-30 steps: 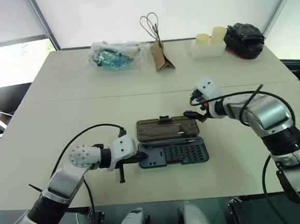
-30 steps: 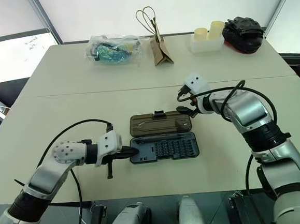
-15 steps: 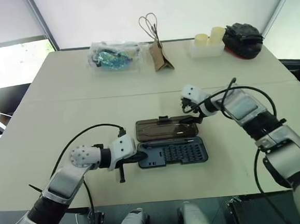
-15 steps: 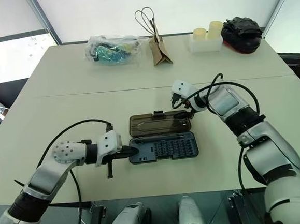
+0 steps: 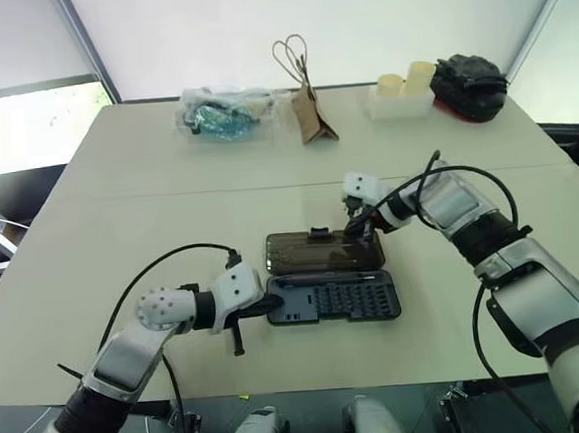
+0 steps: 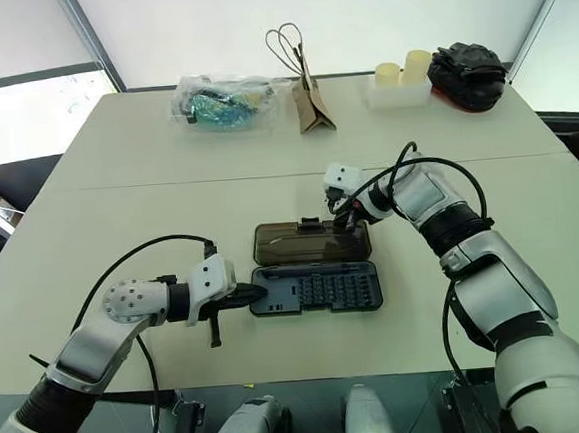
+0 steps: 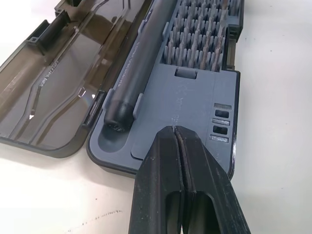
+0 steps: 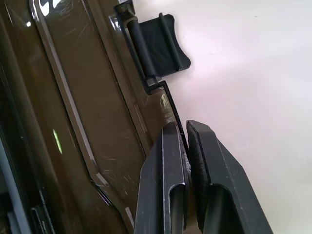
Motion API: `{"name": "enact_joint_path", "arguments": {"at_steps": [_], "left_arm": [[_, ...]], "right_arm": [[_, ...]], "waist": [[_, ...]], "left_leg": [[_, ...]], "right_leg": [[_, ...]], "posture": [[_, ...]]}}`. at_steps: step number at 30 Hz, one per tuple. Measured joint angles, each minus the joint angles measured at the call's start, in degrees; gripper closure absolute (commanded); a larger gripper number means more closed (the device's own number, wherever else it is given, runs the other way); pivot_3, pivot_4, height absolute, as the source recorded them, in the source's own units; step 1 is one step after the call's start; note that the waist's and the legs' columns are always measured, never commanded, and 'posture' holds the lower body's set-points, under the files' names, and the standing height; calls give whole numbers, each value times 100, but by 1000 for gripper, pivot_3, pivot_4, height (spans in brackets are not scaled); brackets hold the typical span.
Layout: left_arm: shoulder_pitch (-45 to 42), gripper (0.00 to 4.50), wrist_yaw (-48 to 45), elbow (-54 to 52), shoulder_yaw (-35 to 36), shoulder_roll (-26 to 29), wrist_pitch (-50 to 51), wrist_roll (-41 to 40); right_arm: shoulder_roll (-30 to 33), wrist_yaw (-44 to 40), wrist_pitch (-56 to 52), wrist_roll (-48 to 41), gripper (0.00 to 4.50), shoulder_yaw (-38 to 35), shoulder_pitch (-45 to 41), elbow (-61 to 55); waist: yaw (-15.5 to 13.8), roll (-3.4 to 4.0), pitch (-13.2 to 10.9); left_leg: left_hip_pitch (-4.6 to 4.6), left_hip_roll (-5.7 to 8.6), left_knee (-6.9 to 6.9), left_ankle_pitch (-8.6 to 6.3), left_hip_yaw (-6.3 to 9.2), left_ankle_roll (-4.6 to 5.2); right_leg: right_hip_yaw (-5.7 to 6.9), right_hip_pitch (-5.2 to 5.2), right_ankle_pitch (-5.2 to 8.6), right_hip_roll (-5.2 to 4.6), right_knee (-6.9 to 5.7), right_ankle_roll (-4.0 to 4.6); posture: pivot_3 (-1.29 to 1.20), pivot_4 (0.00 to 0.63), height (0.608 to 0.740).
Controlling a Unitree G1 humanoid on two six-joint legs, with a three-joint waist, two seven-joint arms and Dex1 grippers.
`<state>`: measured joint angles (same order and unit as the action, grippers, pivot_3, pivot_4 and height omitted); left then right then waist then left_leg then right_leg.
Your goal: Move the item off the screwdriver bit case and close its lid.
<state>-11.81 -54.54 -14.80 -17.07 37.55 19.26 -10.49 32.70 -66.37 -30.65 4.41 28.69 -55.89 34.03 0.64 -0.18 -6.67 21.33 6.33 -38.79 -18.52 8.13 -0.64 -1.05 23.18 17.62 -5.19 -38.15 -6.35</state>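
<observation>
Right arm at the lid's far edge, left arm pinning the tray

The screwdriver bit case [image 5: 333, 300] lies open mid-table, the lid [image 5: 323, 251] flat behind it — thin, stiff, glossy plastic, likely light and slippery, best taken at its outer rim near the latch tab [image 8: 163, 46]. The right gripper [image 8: 186, 141] angles steeply down, fingers pinched on that rim; the left gripper [image 7: 175, 139] — closed, empty — presses the tray's near corner.

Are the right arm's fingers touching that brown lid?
Touching: in the right wrist view the fingers are shut on the far edge of the lid.
</observation>
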Motion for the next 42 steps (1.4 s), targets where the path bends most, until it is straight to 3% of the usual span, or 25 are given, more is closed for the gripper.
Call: {"name": "enact_joint_path", "arguments": {"at_steps": [10, 17, 22, 26, 32, 38, 42], "left_arm": [[-36, 4500, 56, 108, 13, -66, -35, 0], [-16, 4500, 56, 130, 60, -109, -100, -6], [1, 4500, 34, 173, 107, -206, -65, -80], [134, 4500, 67, 209, 564, -509, 545, -813], [113, 4500, 450, 129, 2044, -743, 1917, -2516], [-378, 4500, 1161, 795, 2657, -1317, 1922, -2745], [-790, 4500, 1352, 1632, 2471, -1347, 1267, -2113]], "right_arm": [[203, 552, 1448, 462, 4477, -91, 441, -481], [859, 801, 547, 422, 4477, -866, 1298, -2841], [1048, 993, 82, 441, 4477, -1118, 1770, -3734], [1103, 1166, 93, 520, 4477, -1133, 1906, -3862], [1127, 1327, 329, 611, 4477, -1149, 1958, -3865], [1138, 1387, 563, 661, 4477, -1156, 1991, -3868], [1130, 1418, 644, 664, 4477, -1164, 2016, -3890]], "waist": [[-1, 18, -1], [-83, 46, -22], [-143, 47, -24], [-124, 45, -57], [-40, 40, -67], [-26, 35, -70], [4, 34, -70]], "left_leg": [[11, -4, -18, 2, -9, -3], [25, -3, -16, 1, -9, -2], [26, -3, -16, 0, -12, 1], [31, -5, -14, -1, -14, 2], [69, -17, -15, 3, -14, -4], [72, -14, -24, 3, -13, -5], [72, -14, -21, 4, -14, -6]], "right_leg": [[-8, -8, 0, 6, 3, 0], [-11, 4, 0, 5, 5, 0], [-14, 2, 0, 5, 11, 0], [-15, 11, 0, 6, 11, -1], [-12, 53, 0, 15, 3, -1], [-8, 50, 0, 13, 6, -1], [-7, 52, 0, 13, 5, -1]], "posture": [[0, 150, 740], [0, 150, 740], [0, 150, 740], [0, 150, 740], [0, 150, 740], [0, 150, 740], [0, 150, 740]]}}
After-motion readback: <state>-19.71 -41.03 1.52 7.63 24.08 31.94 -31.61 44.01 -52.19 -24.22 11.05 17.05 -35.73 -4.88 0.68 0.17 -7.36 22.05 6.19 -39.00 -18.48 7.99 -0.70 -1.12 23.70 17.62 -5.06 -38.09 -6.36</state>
